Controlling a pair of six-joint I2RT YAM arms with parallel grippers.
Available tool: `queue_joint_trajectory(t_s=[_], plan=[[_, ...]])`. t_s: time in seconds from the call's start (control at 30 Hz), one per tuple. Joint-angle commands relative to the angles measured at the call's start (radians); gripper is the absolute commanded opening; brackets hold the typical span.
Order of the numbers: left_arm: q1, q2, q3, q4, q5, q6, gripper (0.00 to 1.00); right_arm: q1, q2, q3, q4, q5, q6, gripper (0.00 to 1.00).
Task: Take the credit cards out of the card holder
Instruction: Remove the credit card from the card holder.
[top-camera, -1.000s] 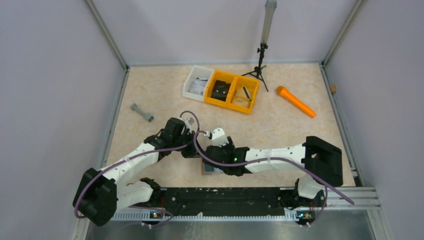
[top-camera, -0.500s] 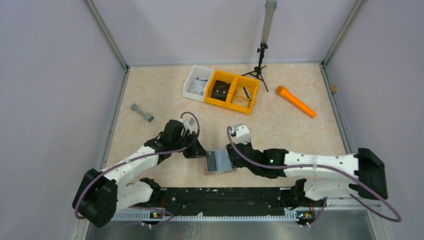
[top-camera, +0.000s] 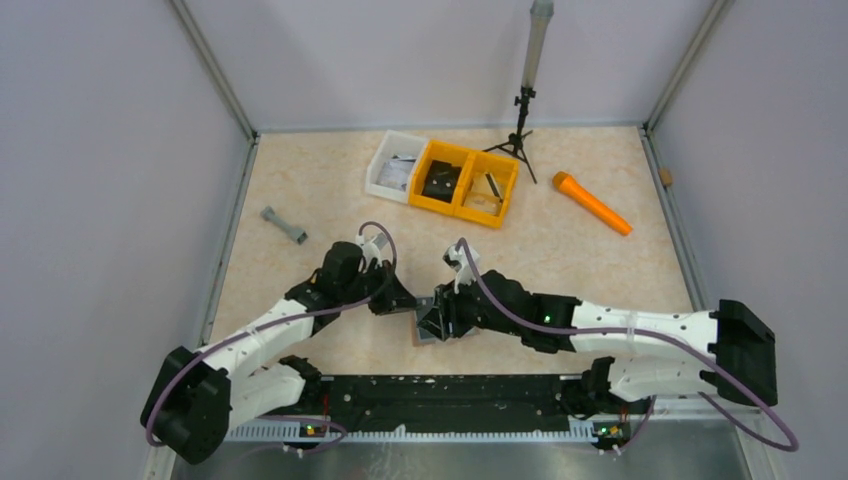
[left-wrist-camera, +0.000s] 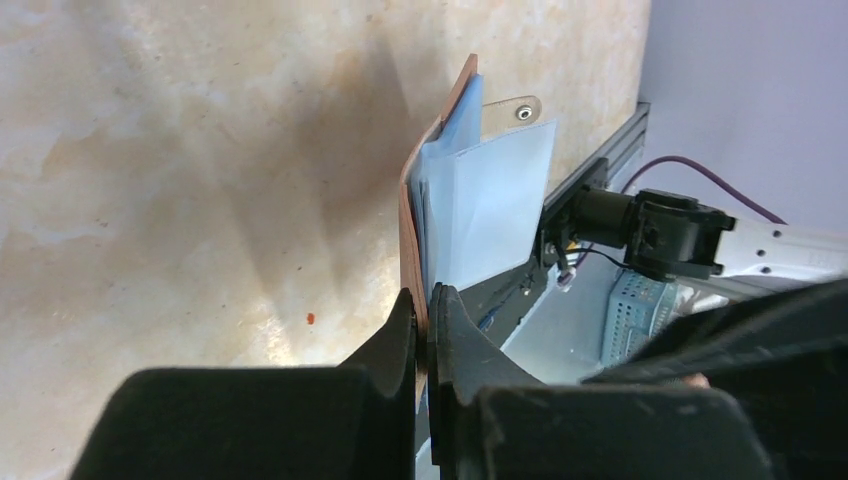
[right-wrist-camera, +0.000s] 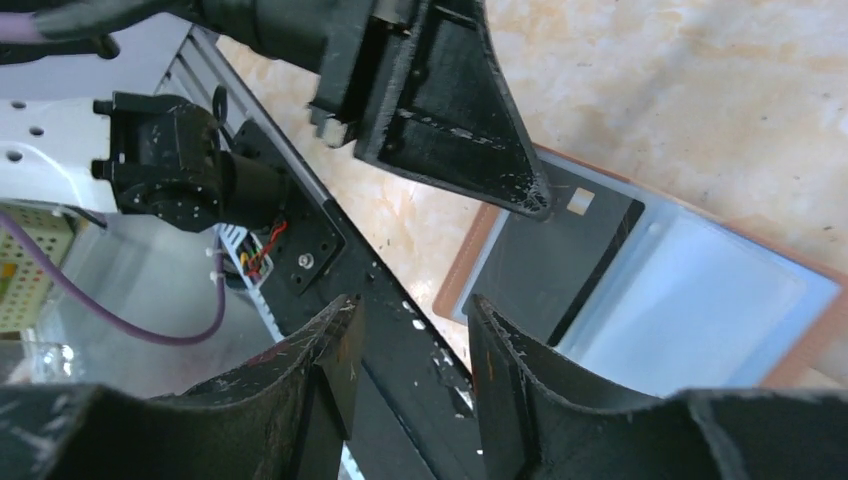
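**Left hand pinches the card holder, right hand stands open**

The left hand is closed tight on the reddish-brown edge of the card holder. The right hand has its fingers apart with nothing between them, just beside the holder. The card holder is held opened above the tabletop, near the front rail, between both hands, with the pale blue inside showing. A black credit card sits in one half.

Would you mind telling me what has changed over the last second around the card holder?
The right arm's elbow swung out to the right; the right claw drew back off the card holder, then returned left and now hovers open over it. The left claw stayed clamped on the holder's edge. The holder and the yellow bins kept their places.
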Motion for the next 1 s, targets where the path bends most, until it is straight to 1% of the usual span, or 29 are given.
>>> queue_joint_trajectory(t_s=[0.0,0.07,0.2,0.33,0.53,0.7,0.77,0.8,0.87,0.97], plan=[[0.007,-0.049,-0.022,0.126,0.055,-0.038,0.0,-0.09,0.018,-0.086,0.215,-0.154,0.095,0.44],[0.009,-0.064,-0.034,0.164,0.078,-0.056,0.0,-0.14,0.007,-0.148,0.293,-0.225,0.129,0.44],[0.014,-0.088,-0.056,0.245,0.117,-0.094,0.0,-0.212,-0.024,-0.211,0.33,-0.285,0.155,0.45],[0.017,-0.089,-0.069,0.336,0.164,-0.137,0.0,-0.284,-0.037,-0.283,0.414,-0.402,0.208,0.47],[0.017,-0.081,-0.079,0.446,0.225,-0.197,0.0,-0.319,-0.062,-0.311,0.438,-0.444,0.22,0.47],[0.017,-0.08,-0.101,0.57,0.27,-0.267,0.0,-0.362,-0.061,-0.36,0.573,-0.544,0.289,0.47],[0.018,-0.082,-0.111,0.625,0.284,-0.3,0.0,-0.369,-0.069,-0.365,0.564,-0.536,0.294,0.47],[0.017,-0.084,-0.112,0.637,0.285,-0.308,0.0,-0.369,-0.081,-0.358,0.522,-0.516,0.28,0.47],[0.018,-0.095,-0.11,0.622,0.283,-0.305,0.0,-0.37,-0.112,-0.353,0.463,-0.478,0.257,0.49],[0.017,-0.105,-0.115,0.625,0.278,-0.311,0.0,-0.378,-0.14,-0.37,0.487,-0.491,0.264,0.49]])
